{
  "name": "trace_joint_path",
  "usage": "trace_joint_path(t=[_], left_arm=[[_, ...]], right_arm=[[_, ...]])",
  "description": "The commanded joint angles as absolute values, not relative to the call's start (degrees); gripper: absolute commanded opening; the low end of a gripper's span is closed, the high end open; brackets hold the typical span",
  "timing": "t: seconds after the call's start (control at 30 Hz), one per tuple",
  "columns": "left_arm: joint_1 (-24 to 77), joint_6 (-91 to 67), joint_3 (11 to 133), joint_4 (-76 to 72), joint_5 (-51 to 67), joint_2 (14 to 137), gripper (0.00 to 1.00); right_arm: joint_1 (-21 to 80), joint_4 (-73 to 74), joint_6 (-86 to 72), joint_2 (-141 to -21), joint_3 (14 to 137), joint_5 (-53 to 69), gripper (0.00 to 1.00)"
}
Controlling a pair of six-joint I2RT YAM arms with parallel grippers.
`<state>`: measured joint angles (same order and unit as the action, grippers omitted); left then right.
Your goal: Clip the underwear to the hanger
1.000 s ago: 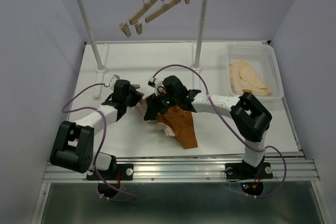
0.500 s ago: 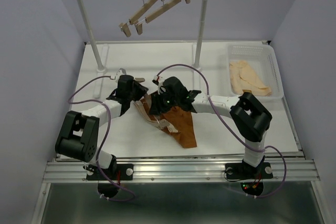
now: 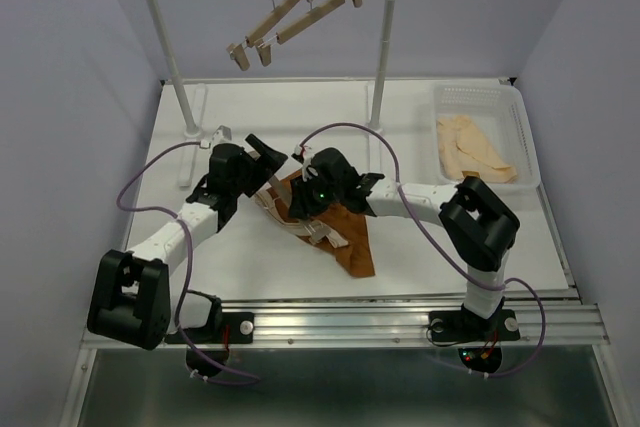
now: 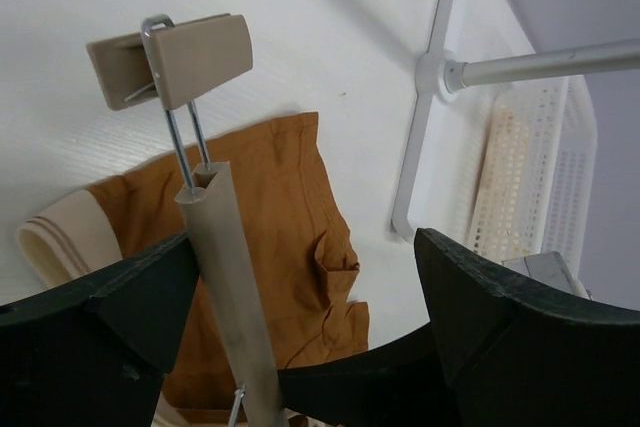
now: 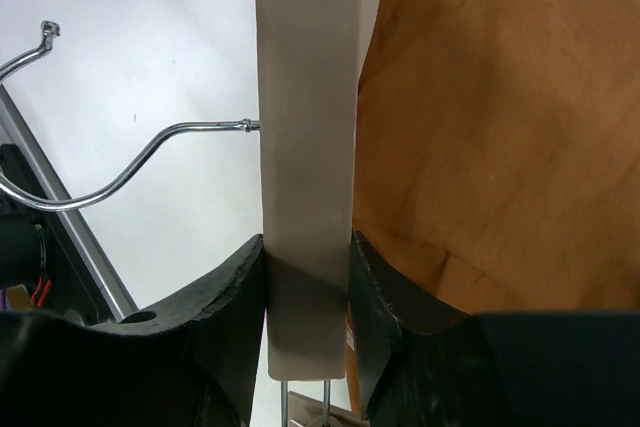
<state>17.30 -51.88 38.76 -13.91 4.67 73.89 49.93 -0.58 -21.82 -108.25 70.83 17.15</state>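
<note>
In the last second the left pincer point(image 4: 305, 239), spread wide, has swung up around the clip point(image 4: 175, 57) end of the hanger point(image 4: 225, 267) while the right pincer point(image 5: 305, 242) pinches its bar, so with the underwear point(image 3: 345, 237) lying unclipped on the tabletop point(image 3: 450, 257) beneath, clipping looks close; the basket point(image 3: 525, 147) holds only cream garments point(image 3: 475, 147).

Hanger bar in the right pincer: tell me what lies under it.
Under the hanger is the rust-brown underwear, lying on the white table, with its tan waistband showing at one end. The fabric directly beneath the bar is covered.
</note>
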Motion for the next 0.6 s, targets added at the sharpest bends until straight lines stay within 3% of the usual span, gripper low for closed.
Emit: trace_joint_path(t=[0.0,0.57], left_arm=[[13.63,-50.80,35.16,-13.18,5.54,69.26,0.99],[7.12,-48.43,32.34,-21.79,11.69,68.20,0.99]], right_arm=[[50.19,-3.96,-20.65,-103.54,69.17,18.28,0.13],[50.19,-7.21,-25.31,-100.81,67.33,24.69,0.11]])
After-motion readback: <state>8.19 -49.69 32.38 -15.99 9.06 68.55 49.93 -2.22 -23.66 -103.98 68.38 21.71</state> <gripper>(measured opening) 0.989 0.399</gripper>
